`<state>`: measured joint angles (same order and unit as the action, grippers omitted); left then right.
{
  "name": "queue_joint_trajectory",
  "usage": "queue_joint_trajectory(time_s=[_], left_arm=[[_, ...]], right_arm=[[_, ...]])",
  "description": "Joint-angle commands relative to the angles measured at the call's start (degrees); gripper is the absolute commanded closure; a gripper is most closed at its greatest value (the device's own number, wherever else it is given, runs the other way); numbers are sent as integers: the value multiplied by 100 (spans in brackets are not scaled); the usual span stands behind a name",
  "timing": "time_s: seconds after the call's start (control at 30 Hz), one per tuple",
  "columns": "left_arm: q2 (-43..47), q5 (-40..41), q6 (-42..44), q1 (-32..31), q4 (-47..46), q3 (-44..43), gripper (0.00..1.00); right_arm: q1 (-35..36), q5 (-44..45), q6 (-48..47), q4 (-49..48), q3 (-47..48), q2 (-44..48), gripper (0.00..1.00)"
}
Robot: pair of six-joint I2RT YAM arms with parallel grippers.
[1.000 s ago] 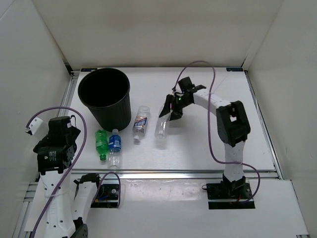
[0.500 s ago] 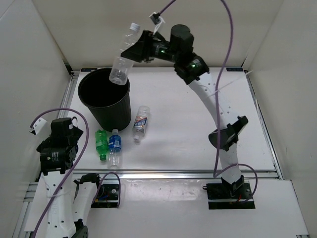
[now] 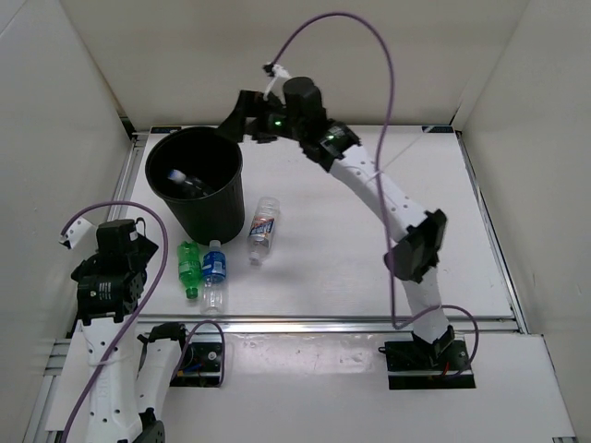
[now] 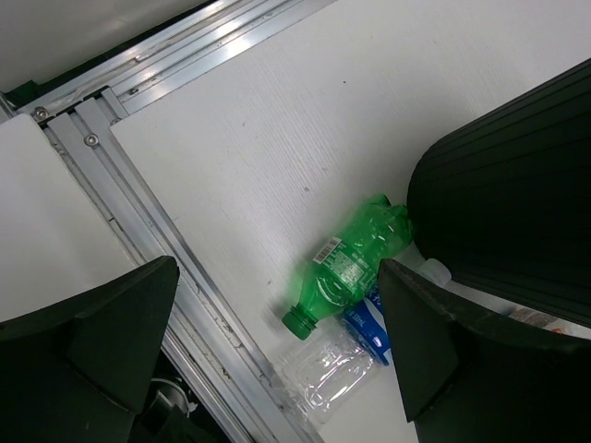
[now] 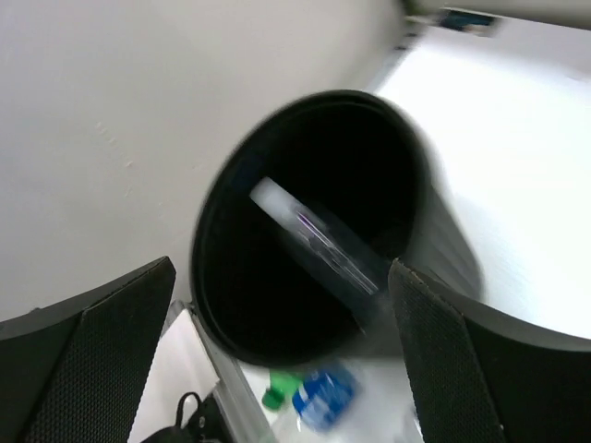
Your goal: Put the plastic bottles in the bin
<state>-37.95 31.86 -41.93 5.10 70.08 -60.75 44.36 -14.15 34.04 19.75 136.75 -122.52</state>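
At far left the left gripper (image 4: 277,269) hangs over the near-left table edge, jaws spread wide, nothing between them, idle. Just right of it the green bottle (image 3: 188,265) and the blue-label bottle (image 3: 214,270) lie side by side on the table (image 3: 369,268), touching or nearly so, right at the near foot of the bin (image 3: 211,218). The white-blue-label bottle (image 3: 263,226) lies just beside the bin's right wall. Inside the bin: the plain clear bottle (image 3: 184,179), blurred in the right wrist view, looks like it's mid-drop or just landed. The right gripper (image 3: 242,118) sits above the bin's far-right rim, jaws wide apart, empty. What changed: the right jaws let go over the bin, so one bottle is binned and three are left on the table. Versus a second ago: that gripper was low on the table, clamped on the clear bottle right of the white-blue one; half a second ago it held the bottle tilted above the rim. The left arm and the three other bottles haven't moved. The next pick is probably the white-blue bottle, nearest the right arm.
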Motion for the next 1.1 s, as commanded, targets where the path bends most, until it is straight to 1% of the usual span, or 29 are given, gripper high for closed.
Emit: queue_joint_trajectory(time_s=[0.0, 0.07, 0.1, 0.17, 0.2, 0.23, 0.3, 0.33, 0.37, 0.43, 0.5, 0.6, 0.67, 0.7, 0.73, 0.87, 1.07], left_arm=[[51, -127, -61, -27, -162, 72, 0], [51, -127, -113, -27, -214, 72, 0], [51, -127, -113, -27, -214, 72, 0], [51, -75, -113, -27, -214, 72, 0], [-1, -74, -113, -27, -214, 20, 0], [-1, -74, -113, -27, -214, 19, 0], [-1, -13, -52, -27, -214, 19, 0], [-1, -13, -52, -27, -214, 19, 0], [-1, -13, -52, -27, -145, 19, 0], [-1, -13, 1, -27, -91, -33, 0], [-1, -13, 1, -27, -30, -33, 0], [-1, 40, 1, -27, 111, -33, 0], [-1, 40, -61, -27, 242, -33, 0], [59, 40, -61, -27, 243, 28, 0], [60, 40, -61, -27, 243, 28, 0], [60, 40, -61, -27, 453, 28, 0], [-54, 40, 62, -27, 453, -24, 0]], right_arm=[[-734, 563, 233, -16, -1076, 1473, 0], [-1164, 353, 619, 116, -1745, 1687, 0], [-1279, 160, 908, 117, -2444, 1818, 0], [-1516, -253, 1130, 222, -3072, 1819, 0], [-1570, -690, 1218, 222, -3571, 1819, 1], [-1571, -920, 1402, 222, -3811, 1767, 1], [-1623, -1412, 1648, 222, -4216, 1522, 6], [-1676, -1693, 1763, 57, -4427, 1416, 7], [-1676, -2253, 1929, -162, -4638, 1293, 11], [-1615, -2521, 1983, -234, -4640, 898, 11], [-1474, -2593, 1983, -129, -4360, 528, 11], [-1333, -2653, 2045, 81, -4235, 98, 7], [-1202, -2776, 2045, 169, -3964, -235, 3], [-1132, -2777, 1967, 274, -3858, -333, 3], [-1079, -2829, 1966, 275, -3762, -430, 0], [-1017, -2944, 1861, 381, -3261, -957, 0], [-903, -2944, 1860, 608, -2873, -1494, 0]])
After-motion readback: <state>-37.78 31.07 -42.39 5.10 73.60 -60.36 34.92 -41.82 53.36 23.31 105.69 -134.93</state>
